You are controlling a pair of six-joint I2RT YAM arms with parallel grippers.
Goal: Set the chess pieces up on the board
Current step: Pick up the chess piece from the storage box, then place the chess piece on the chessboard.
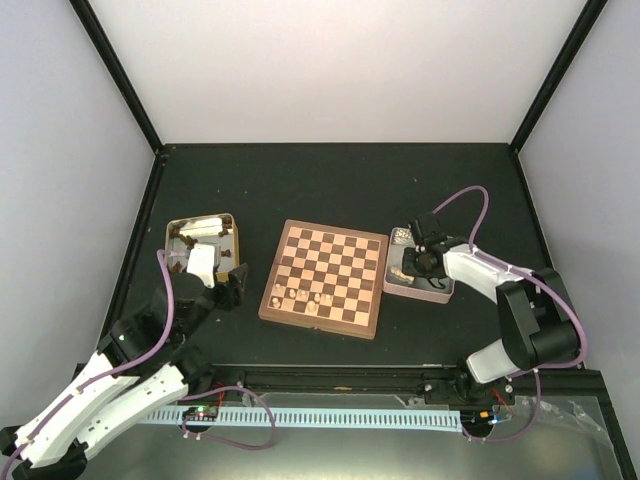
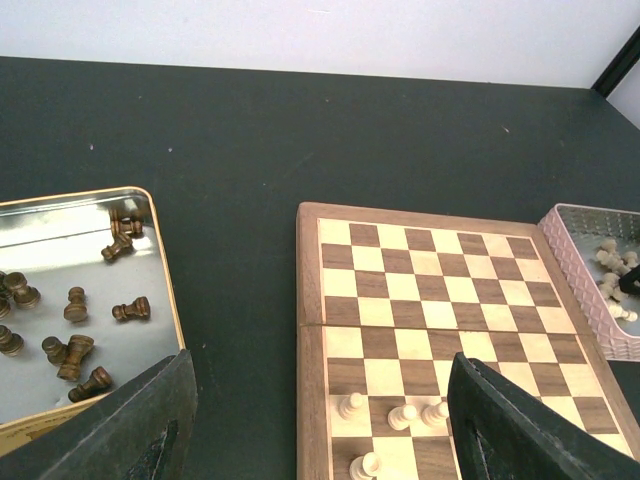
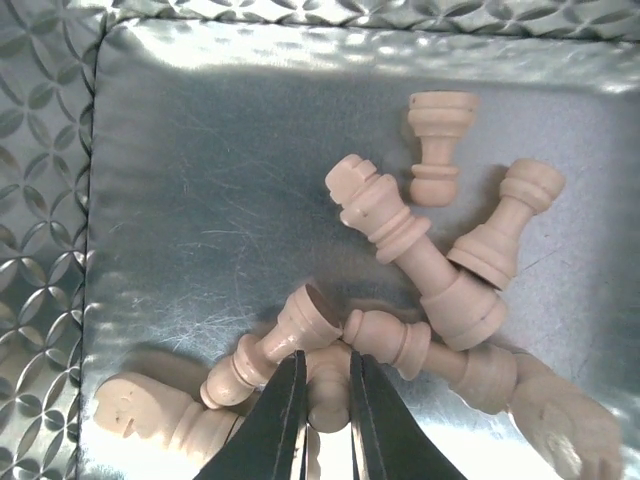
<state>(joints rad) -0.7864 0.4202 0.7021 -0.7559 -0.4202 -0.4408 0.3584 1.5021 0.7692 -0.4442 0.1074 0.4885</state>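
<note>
Our right pincer [image 3: 325, 362] is clamped on one pale beige turned wooden chessman [image 3: 328, 405], down in the silver embossed metal tin [image 3: 60, 220] just right of the square wooden chessboard with dark and tan squares [image 1: 323, 278]. We cannot tell which piece it is, as the jaws hide most of it. Loose pale neighbours [image 3: 268, 352] lie against it on either side, so we judge the lift should go straight up and slowly, lest they ride along or knock it askew. Then we should carry it to a free square in the near ranks, beside the four pale pieces standing there [image 2: 400, 414], and lower it upright before letting go. Our left pincer [image 2: 322, 400] hangs with jaws wide apart and empty near the board's left edge, next to the gold-rimmed metal tin [image 2: 167, 270] of dark brown wooden chessmen [image 2: 75, 305]. We'd keep it clear of the drop.
</note>
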